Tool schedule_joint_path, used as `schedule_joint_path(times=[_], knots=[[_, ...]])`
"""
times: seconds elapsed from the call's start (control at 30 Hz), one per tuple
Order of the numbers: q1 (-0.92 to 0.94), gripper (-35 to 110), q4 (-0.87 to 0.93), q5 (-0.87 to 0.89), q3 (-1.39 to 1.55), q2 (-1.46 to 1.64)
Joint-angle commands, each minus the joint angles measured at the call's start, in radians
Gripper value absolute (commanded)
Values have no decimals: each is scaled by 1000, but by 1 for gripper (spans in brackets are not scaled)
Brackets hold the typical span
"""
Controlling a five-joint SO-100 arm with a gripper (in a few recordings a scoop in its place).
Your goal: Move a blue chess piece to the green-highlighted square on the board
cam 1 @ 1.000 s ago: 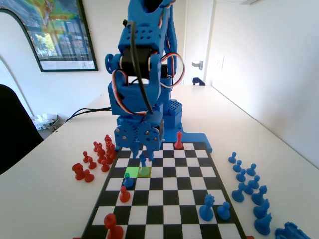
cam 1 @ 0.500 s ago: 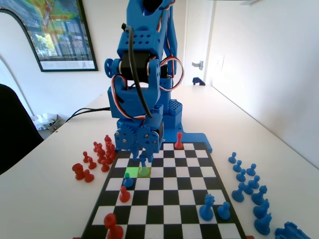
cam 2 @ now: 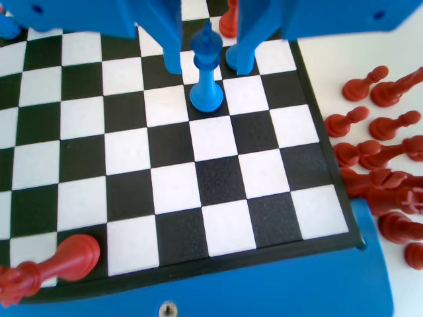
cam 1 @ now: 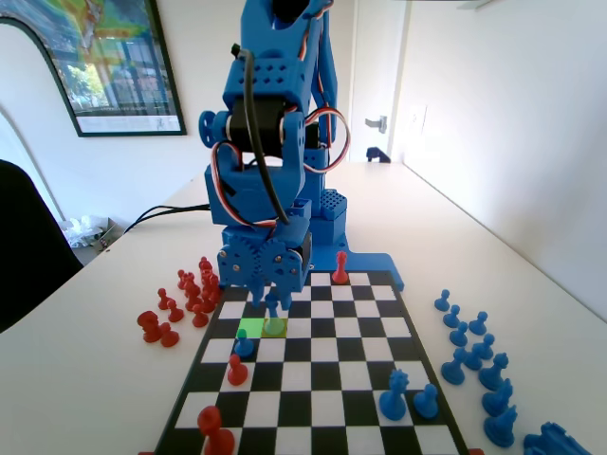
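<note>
The slim blue chess piece (cam 1: 274,317) (cam 2: 206,78) stands upright on the board (cam 1: 313,379) (cam 2: 218,224), its base on the duller olive square. The bright green-highlighted square (cam 1: 251,328) lies just left of it in the fixed view. My gripper (cam 1: 272,297) (cam 2: 208,65) hangs over the piece and is mostly shut. In the wrist view one jaw stands on each side of the piece's head, with a small gap on both sides.
On the board are a squat blue pawn (cam 1: 244,343), red pieces (cam 1: 237,371) (cam 1: 340,268) and two bigger blue pieces (cam 1: 393,394). A red piece (cam 2: 56,263) stands at the board's back edge. Captured red pieces (cam 1: 190,289) (cam 2: 377,152) and blue pieces (cam 1: 474,351) crowd the table beside the board.
The arm has shifted slightly above the piece. The blue piece has stayed on the same square and the jaws still straddle it.
</note>
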Motion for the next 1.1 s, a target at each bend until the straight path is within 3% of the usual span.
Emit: schedule_joint_path(times=[0.0, 0.8, 1.07], knots=[[8, 12, 9, -6, -44, 34], [9, 1, -37, -60, -9, 35], [15, 1, 67, -71, -29, 104]])
